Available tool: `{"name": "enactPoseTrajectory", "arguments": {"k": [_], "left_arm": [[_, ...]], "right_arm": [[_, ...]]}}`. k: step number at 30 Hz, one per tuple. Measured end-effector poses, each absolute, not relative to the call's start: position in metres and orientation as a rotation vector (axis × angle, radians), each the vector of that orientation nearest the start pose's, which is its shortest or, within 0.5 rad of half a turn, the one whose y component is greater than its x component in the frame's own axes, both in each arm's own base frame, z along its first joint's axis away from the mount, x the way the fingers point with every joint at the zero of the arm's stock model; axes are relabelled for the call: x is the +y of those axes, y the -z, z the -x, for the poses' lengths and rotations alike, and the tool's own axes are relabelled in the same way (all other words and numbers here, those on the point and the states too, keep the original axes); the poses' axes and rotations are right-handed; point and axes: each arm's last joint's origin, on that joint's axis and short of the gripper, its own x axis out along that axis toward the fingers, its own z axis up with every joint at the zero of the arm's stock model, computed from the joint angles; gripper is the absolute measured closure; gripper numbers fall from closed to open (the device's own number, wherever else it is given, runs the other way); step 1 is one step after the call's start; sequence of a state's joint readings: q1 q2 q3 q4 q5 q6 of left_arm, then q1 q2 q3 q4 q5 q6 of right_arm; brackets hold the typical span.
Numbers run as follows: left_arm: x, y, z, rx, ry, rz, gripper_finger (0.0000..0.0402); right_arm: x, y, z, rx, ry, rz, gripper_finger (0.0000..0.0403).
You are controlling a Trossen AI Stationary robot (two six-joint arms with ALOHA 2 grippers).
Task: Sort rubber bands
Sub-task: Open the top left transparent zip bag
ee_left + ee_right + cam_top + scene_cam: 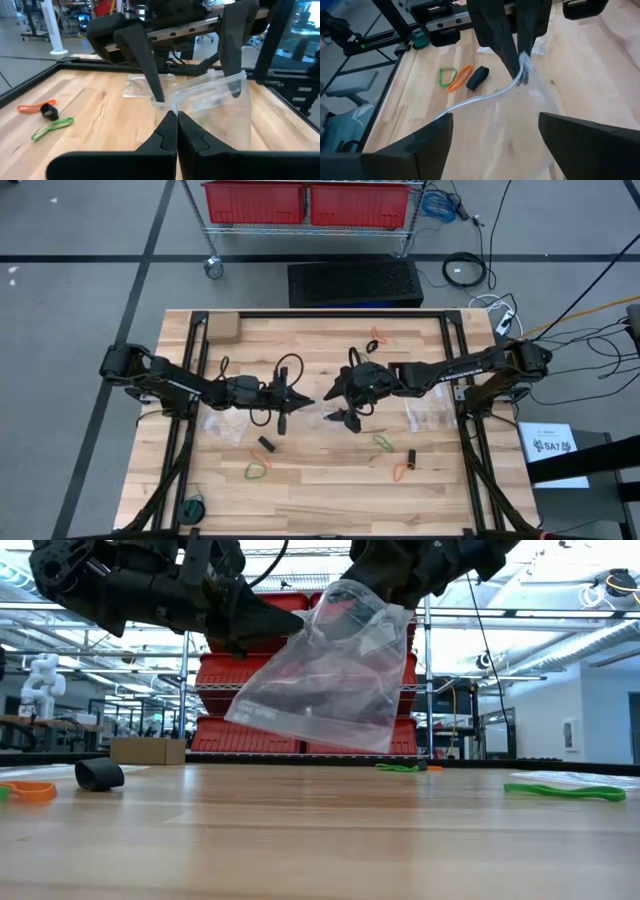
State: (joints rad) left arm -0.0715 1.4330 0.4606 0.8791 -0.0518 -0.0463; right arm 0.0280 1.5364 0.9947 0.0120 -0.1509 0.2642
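A clear zip bag (330,670) hangs in the air between both grippers. My left gripper (176,116) is shut on its rim. My right gripper (495,117) faces it, open wide at the bag's mouth. Rubber bands lie flat on the table. A black (266,445), an orange (262,463) and a green one (258,472) are at near left. A green (383,443), a black (411,457) and an orange one (400,472) are at near right. Three more (377,340) lie near the far edge. My left gripper pinches the bag's top rim (524,70) between its two shut fingers, coming level from the table's left. The bag hangs below, clear of the table. My right gripper has its spread fingers at the bag's open mouth. One finger (234,75) shows through the clear wall, inside the bag. The other finger (150,70) meets the rim near my left gripper's fingertips.
Two more clear bags lie flat on the table, one at left (218,425) and one at right (425,415). A cardboard box (222,328) sits at the far left corner. A dark round object (193,508) lies at the near left edge. Black frame rails run along both sides.
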Motion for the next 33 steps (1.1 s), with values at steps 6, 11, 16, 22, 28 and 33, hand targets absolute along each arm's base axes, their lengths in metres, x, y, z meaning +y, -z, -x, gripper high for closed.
{"name": "enactPoseTrajectory", "arguments": {"k": [6,11,16,22,28,33], "left_arm": [[-0.018,-0.187,-0.267,0.094,0.046,0.040,0.0402],[-0.019,-0.187,-0.267,0.094,0.063,0.041,0.0402],[-0.019,-0.187,-0.267,0.095,0.067,0.038,0.0402],[-0.019,-0.187,-0.267,0.103,0.068,0.035,0.0402],[-0.019,-0.186,-0.267,0.106,0.068,0.035,0.0402],[-0.019,-0.182,-0.266,0.147,0.067,0.033,0.0402]], "right_arm": [[0.011,-0.239,-0.332,0.607,-0.041,-0.253,0.0115],[0.009,-0.245,-0.331,0.647,-0.006,-0.207,0.0115],[0.005,-0.259,-0.332,0.697,0.000,-0.163,0.0115],[0.004,-0.274,-0.333,0.722,0.027,-0.096,0.0115],[0.005,-0.285,-0.334,0.721,0.016,-0.072,0.0115],[0.002,-0.288,-0.328,0.815,0.091,0.024,0.0114]]}}
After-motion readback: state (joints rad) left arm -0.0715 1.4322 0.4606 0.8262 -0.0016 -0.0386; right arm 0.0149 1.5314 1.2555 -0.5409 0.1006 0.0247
